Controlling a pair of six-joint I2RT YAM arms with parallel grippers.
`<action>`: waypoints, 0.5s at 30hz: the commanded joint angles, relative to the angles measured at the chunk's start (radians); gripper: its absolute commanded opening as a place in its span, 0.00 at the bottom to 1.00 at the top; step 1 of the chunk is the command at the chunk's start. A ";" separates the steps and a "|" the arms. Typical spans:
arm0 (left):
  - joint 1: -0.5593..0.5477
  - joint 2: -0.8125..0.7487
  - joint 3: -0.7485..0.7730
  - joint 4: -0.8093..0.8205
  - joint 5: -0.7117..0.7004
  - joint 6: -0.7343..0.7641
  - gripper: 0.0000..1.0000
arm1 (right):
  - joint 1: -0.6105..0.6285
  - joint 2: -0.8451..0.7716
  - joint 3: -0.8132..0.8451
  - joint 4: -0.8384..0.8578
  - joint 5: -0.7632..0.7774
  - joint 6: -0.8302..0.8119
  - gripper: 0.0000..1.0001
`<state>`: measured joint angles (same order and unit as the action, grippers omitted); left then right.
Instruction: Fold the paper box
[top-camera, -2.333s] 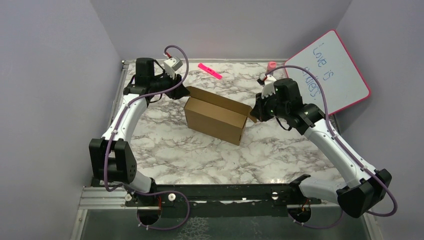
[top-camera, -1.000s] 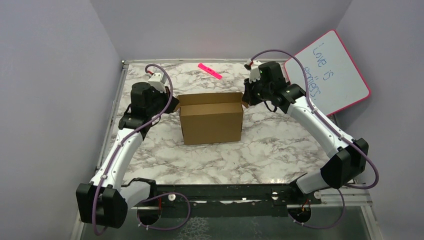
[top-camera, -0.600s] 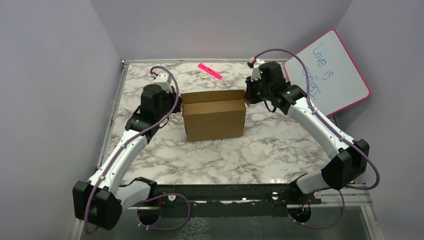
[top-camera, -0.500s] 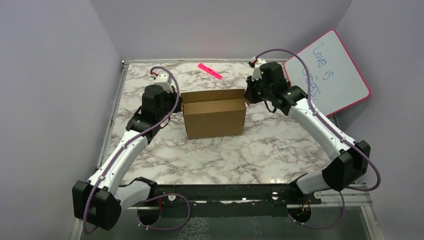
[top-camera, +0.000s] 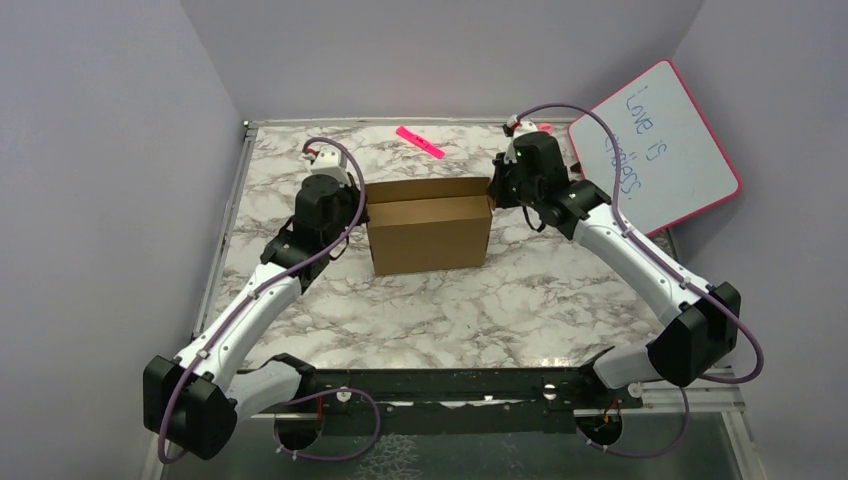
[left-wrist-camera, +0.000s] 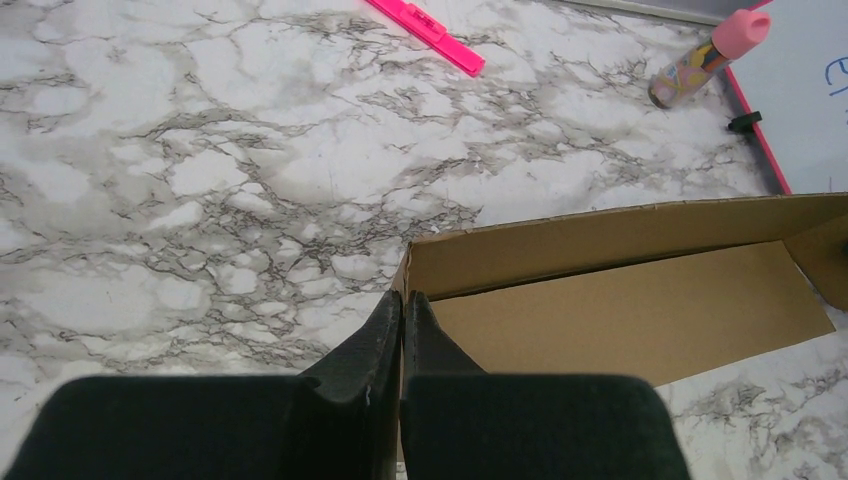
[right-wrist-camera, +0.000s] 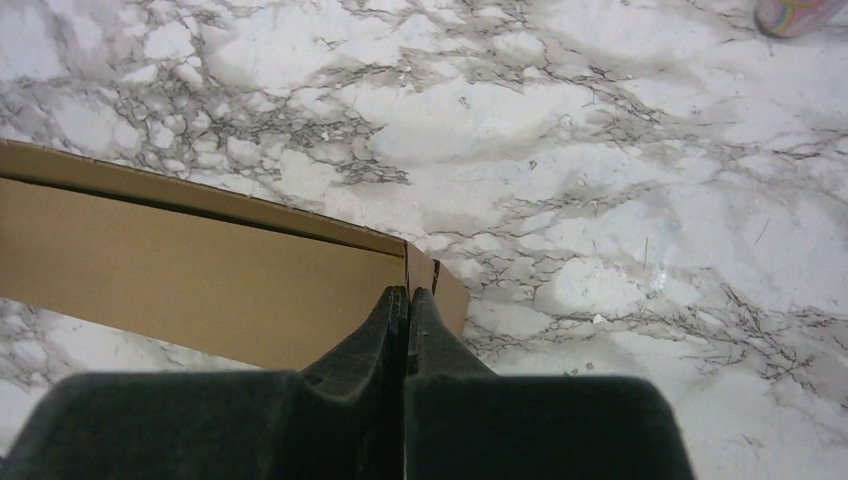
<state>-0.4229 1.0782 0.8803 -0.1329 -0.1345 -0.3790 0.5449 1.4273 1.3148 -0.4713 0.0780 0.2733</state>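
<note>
Underneath everything, a white-and-grey marble table (top-camera: 450, 310). Against the right wall, at the far right, a tilted pink-framed whiteboard (top-camera: 660, 150) with blue handwriting. At mid-table, a little toward the far side, the paper box (top-camera: 430, 240): plain brown cardboard, set up as a rectangular box, top panel folded in and back flap standing up, with one long wall facing near.

At the box's left end, the left gripper (left-wrist-camera: 402, 300), fingers pressed flat together and tips right at the top corner. At the right end, the right gripper (right-wrist-camera: 408, 295), likewise closed, tips against the corner beside a small projecting flap. Cannot tell at either end whether cardboard sits pinched between the fingers.

Near the far edge, well apart from the box, a flat pink marker (top-camera: 420, 142). Close to the whiteboard's foot, a small pink-capped tube (left-wrist-camera: 705, 62) standing upright.
</note>
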 joint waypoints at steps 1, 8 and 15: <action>-0.056 0.003 -0.008 0.059 -0.011 -0.044 0.02 | 0.052 -0.027 -0.025 0.046 0.024 0.101 0.01; -0.089 0.001 -0.014 0.067 -0.051 -0.049 0.01 | 0.085 -0.016 -0.002 0.001 0.090 0.155 0.01; -0.112 -0.003 -0.030 0.075 -0.073 -0.055 0.02 | 0.134 -0.038 -0.054 0.041 0.179 0.162 0.01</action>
<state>-0.4942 1.0786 0.8677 -0.1158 -0.2684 -0.3889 0.6270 1.4174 1.2999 -0.4728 0.2680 0.3885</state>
